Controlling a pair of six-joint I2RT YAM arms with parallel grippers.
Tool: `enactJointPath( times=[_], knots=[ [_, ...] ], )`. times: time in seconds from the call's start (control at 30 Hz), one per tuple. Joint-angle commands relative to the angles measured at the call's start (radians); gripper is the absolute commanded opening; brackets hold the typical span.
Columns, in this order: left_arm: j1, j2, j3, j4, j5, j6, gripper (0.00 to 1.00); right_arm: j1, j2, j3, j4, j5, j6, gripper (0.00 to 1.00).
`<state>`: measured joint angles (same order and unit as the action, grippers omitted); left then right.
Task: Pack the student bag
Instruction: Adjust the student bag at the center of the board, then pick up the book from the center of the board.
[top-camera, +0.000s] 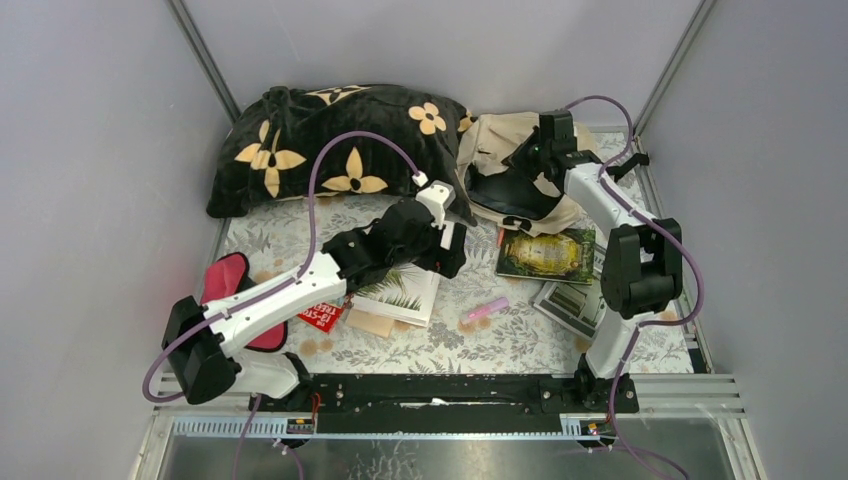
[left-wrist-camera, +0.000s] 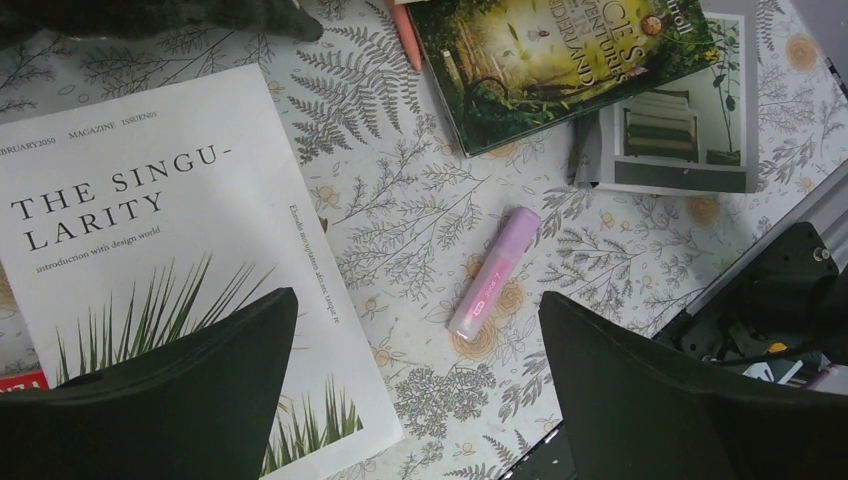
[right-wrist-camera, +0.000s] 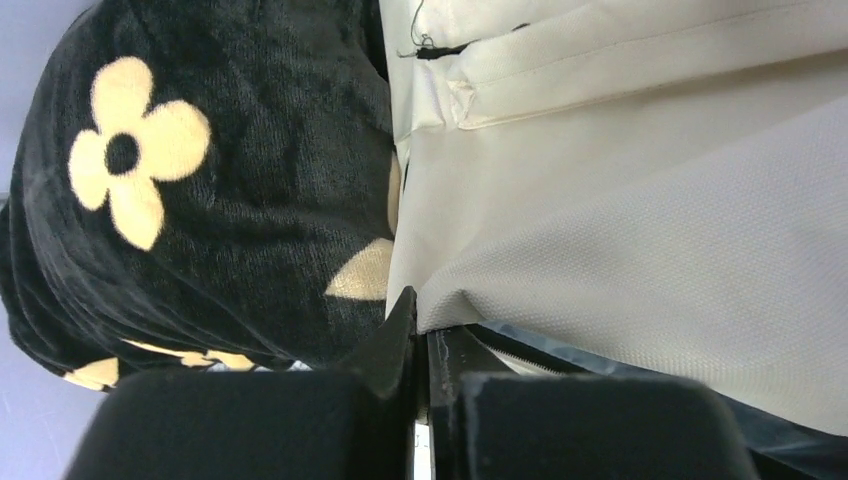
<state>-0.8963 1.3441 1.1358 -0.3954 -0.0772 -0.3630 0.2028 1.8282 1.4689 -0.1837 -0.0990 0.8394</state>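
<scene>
The student bag (top-camera: 500, 140), beige fabric with a dark open mouth, lies at the back right against the black flower pillow (top-camera: 330, 140). My right gripper (top-camera: 522, 158) is at the bag's opening. In the right wrist view its jaws (right-wrist-camera: 420, 312) are shut, pinching the beige fabric edge (right-wrist-camera: 650, 230) beside the zipper. My left gripper (top-camera: 458, 235) hovers open over the middle of the table. Between its wide fingers (left-wrist-camera: 415, 300) is bare cloth, with a white magazine (left-wrist-camera: 150, 250) to the left and a pink marker (left-wrist-camera: 493, 270) just ahead.
A green storybook (top-camera: 545, 255) and a grey book with a photo cover lie under the right arm. A red pouch (top-camera: 235, 290) and a red booklet (top-camera: 322, 316) sit beside the left arm. Walls close in on three sides.
</scene>
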Motion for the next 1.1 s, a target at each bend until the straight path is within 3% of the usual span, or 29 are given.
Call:
enactJointPath(
  times=[0.0,0.07,0.17,0.33,0.4,0.5,0.63,0.87,1.07],
  knots=[
    [-0.001,0.024,0.035,0.006,-0.04,0.004,0.99,-0.014,0.011,0.117,-0.038,0.002,-0.1,0.01],
    [-0.001,0.034,0.046,0.002,-0.051,-0.006,0.99,-0.023,0.032,0.18,-0.089,-0.005,-0.134,0.05],
    [0.004,0.044,0.065,-0.003,-0.087,-0.028,0.99,-0.036,0.04,0.235,-0.118,-0.031,-0.18,0.2],
    [0.007,0.061,0.111,0.01,-0.168,0.035,0.99,-0.049,0.03,0.289,-0.182,-0.035,-0.249,0.68],
    [0.007,0.074,0.133,0.03,-0.203,0.096,0.99,-0.052,0.03,0.303,-0.228,-0.051,-0.271,0.76],
    [0.008,0.109,0.185,0.047,-0.233,0.19,0.99,-0.052,-0.019,0.245,-0.265,-0.045,-0.295,0.79],
    [0.009,0.168,0.234,0.067,-0.229,0.247,0.99,-0.059,-0.198,-0.001,-0.197,0.084,-0.3,0.82],
    [0.008,0.25,0.188,0.297,-0.072,0.434,0.98,-0.176,-0.489,-0.356,-0.186,0.128,-0.214,0.83],
    [0.031,0.543,0.477,0.149,0.044,0.487,0.98,-0.197,-0.673,-0.452,-0.303,0.229,-0.192,0.83]
  ],
)
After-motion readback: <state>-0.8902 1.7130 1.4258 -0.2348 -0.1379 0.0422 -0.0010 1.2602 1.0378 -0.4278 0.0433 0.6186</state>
